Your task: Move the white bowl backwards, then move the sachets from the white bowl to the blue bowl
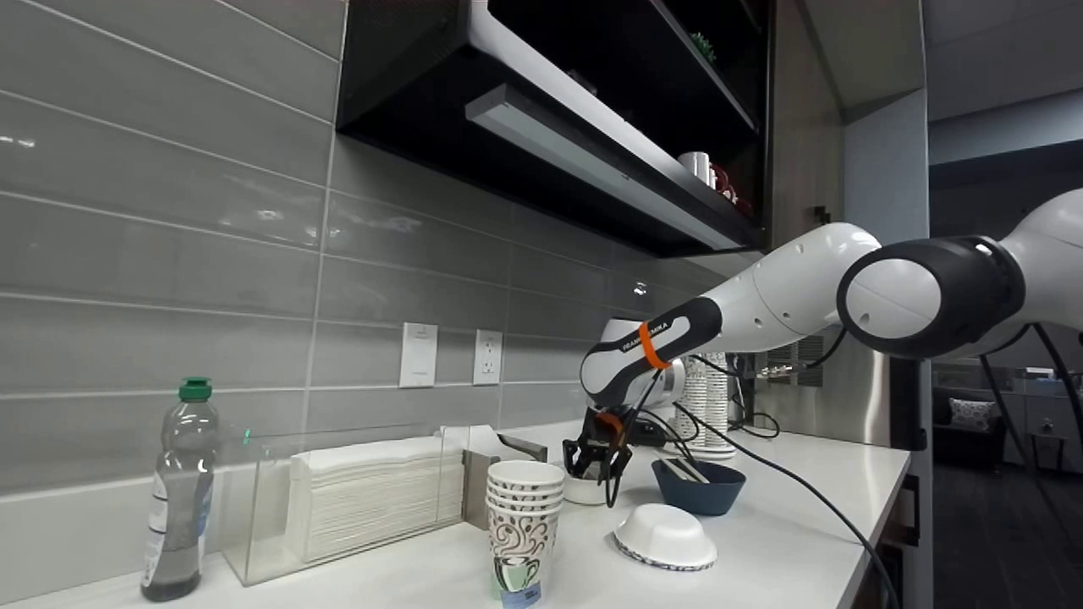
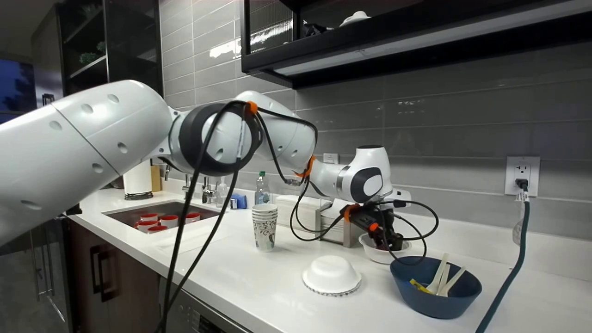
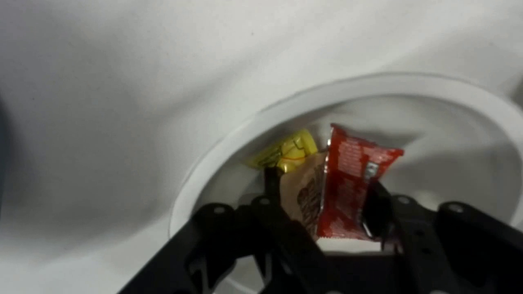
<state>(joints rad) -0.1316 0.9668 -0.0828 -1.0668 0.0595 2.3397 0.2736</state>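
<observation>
end effector (image 3: 323, 194) over white counter (image 2: 263, 286), grey tiles (image 2: 462, 138)

In an exterior view, the robot arm (image 1: 787, 292) reads "FRAN… MIKA" — an orange band (image 1: 651, 345) hides the middle. Print on red sachet (image 3: 347, 183) and bottle (image 1: 179, 499) — too blurred to read.

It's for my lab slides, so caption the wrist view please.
Gripper down in the white bowl, jaws apart, a red sachet and a brown sachet between them, a yellow sachet alongside.
</observation>
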